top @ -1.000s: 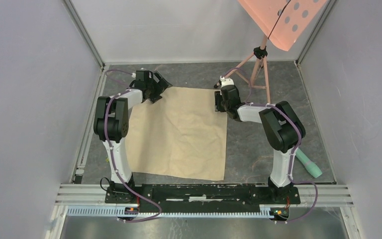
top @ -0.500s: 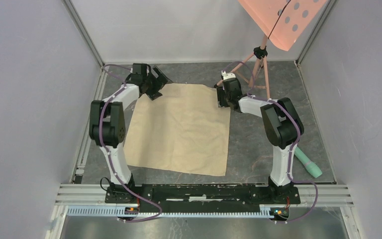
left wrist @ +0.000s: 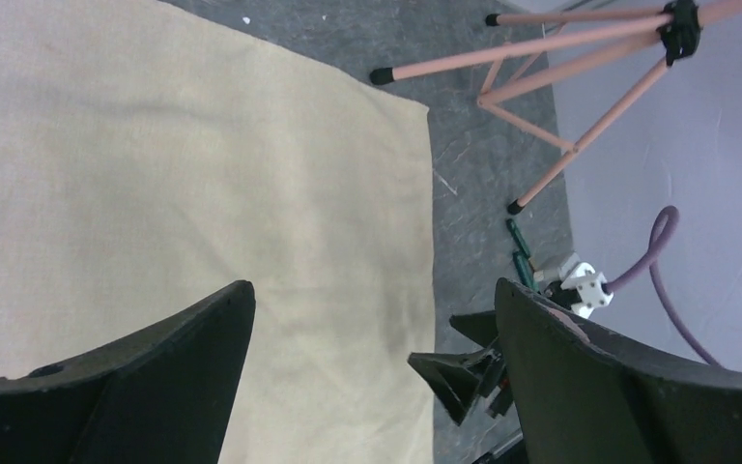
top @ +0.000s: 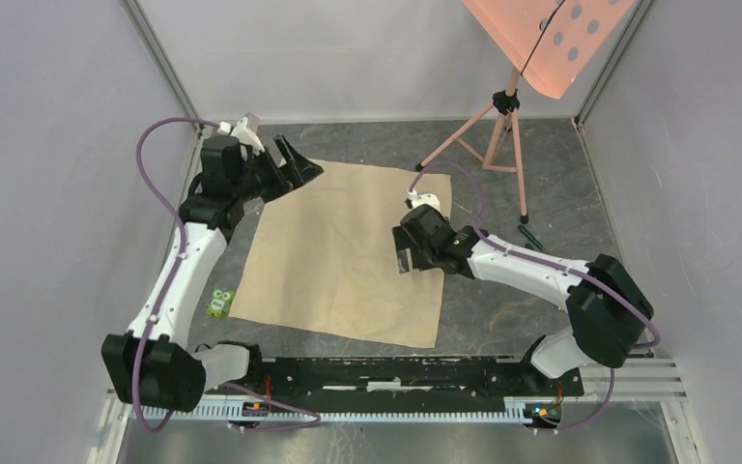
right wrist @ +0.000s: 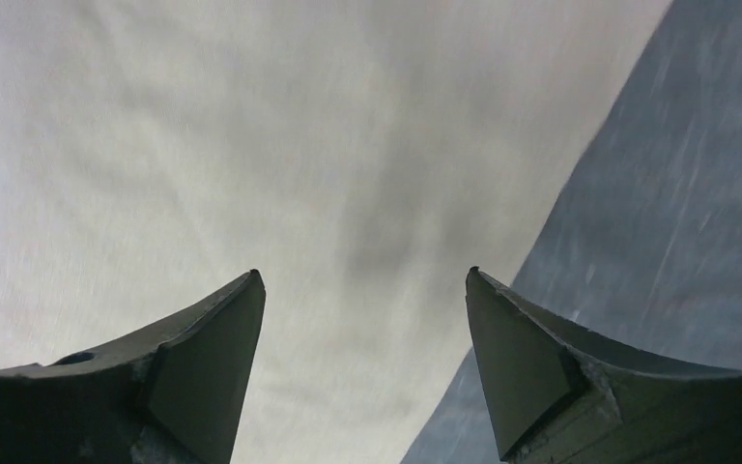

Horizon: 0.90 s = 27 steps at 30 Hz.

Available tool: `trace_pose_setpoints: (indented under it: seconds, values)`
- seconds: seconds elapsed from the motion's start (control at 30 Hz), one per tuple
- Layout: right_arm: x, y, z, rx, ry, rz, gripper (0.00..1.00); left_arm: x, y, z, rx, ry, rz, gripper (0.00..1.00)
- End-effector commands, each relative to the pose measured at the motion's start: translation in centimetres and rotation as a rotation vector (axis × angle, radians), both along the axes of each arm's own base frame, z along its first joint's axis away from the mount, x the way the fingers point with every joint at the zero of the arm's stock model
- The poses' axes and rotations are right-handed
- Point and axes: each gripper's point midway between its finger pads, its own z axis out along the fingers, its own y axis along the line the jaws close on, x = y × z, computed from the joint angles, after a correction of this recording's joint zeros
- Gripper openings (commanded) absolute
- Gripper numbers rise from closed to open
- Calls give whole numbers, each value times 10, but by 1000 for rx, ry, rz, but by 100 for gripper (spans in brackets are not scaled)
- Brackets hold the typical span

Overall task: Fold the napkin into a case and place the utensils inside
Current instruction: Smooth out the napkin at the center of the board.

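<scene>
The beige napkin (top: 348, 251) lies spread flat on the dark table. No fold shows in it, so there is no case. My left gripper (top: 295, 166) is open and empty, raised over the napkin's far left corner. In the left wrist view (left wrist: 372, 290) it looks down on the cloth (left wrist: 203, 193). My right gripper (top: 404, 253) is open and empty, just above the cloth near its right edge. The right wrist view (right wrist: 362, 280) shows the napkin (right wrist: 251, 145) between the fingers. Green-handled utensils are partly in view at the right.
A small green frog toy (top: 218, 303) sits by the napkin's left edge. A pink tripod (top: 502, 126) stands at the back right, with the green-handled utensils (top: 529, 237) near its foot. Grey walls close in both sides.
Both grippers were at the napkin's far corners; they have now left them. The left arm rose and swung left, uncovering the frog. The right gripper moved nearer, over the cloth's right side.
</scene>
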Motion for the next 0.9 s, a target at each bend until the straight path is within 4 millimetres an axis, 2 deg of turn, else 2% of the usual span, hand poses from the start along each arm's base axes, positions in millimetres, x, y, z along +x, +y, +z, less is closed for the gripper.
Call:
trace_pose_setpoints:
  seconds: [0.0, 0.1, 0.17, 0.33, 0.4, 0.53, 0.63, 0.87]
  values:
    - [-74, -28, -26, 48, 242, -316, 82, -29, 4, 8, 98, -127, -53, 100]
    - [-112, -31, -31, 69, 338, -428, 81, -34, 8, 13, 134, -177, -54, 100]
    - [-128, -34, -30, 70, 378, -495, 78, -34, 11, 9, 166, -175, -57, 100]
    - [-164, -18, -38, 151, 472, -559, 72, -43, 9, 7, 167, -171, -93, 100]
    - [-169, -11, -35, 166, 484, -580, 68, -48, 12, 8, 173, -192, -81, 100]
    - [-172, 0, -23, 151, 460, -615, 66, -53, 9, 10, 161, -218, -89, 100]
    - [-177, -3, -28, 101, 472, -650, 66, -54, 8, 9, 161, -212, -96, 100]
    - [-182, -8, -40, 140, 486, -723, 60, -58, 4, 8, 197, -218, -108, 100]
